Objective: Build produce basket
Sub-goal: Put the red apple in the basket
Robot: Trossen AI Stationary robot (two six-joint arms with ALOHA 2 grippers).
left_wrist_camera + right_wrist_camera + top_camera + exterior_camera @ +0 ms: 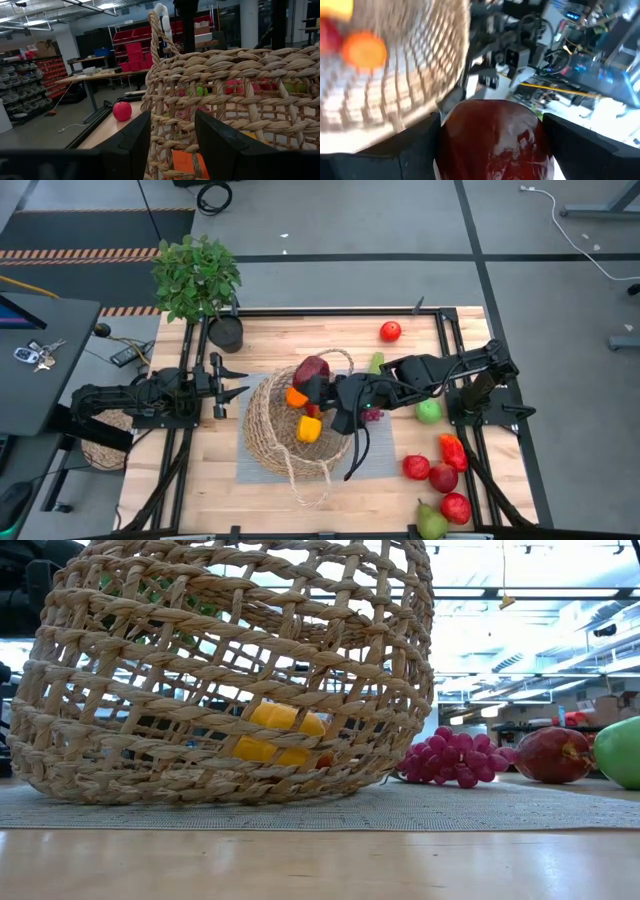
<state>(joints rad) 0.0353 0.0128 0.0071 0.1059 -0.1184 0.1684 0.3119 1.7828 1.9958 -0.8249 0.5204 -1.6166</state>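
Note:
The tan wicker basket [290, 430] stands on a grey mat [380, 460] at mid-table. An orange fruit [297, 396] and a yellow pepper [309, 430] lie inside it. My right gripper [320, 377] reaches in from the right over the basket's far rim, shut on a dark red glossy fruit [313, 368]. My left gripper [240, 383] stands open at the basket's left wall [235, 75]; whether it touches the weave I cannot tell. Purple grapes [450, 757] lie on the mat beside the basket. My right gripper pinches the dark red fruit [492, 140] between its two fingers [415, 140], one on each of its opposite sides. The fingers come from the table's right, slanting down. The fruit is lifted clear, above the basket's far rim.
To the right lie a green apple [429, 411], a red pepper [452, 450], three red apples [443, 477] and a pear [431, 523]. One red apple [390, 331] sits near the far edge. A potted plant [200, 280] stands at the far left corner.

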